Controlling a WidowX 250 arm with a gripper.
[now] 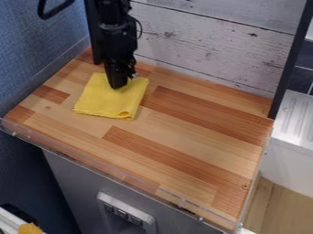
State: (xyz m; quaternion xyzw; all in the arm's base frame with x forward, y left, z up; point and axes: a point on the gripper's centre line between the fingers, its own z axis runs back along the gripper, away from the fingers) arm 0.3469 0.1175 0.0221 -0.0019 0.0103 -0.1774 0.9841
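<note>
The black gripper (118, 84) points down over the back left part of the wooden counter (183, 132), its tip at the upper middle of a yellow cloth (105, 100). The cloth lies folded in a rough square on the wood, its front right corner showing layered edges. The gripper's lower end covers part of the cloth's back edge; whether it presses on the cloth or hovers just above cannot be told.
Behind the counter stands a whitewashed plank wall (214, 50) with a dark post (287, 59) at its right. A blue wall (36, 45) is on the left. A clear lip (110, 167) runs along the front edge. A white ridged surface (299, 119) lies beyond the right side.
</note>
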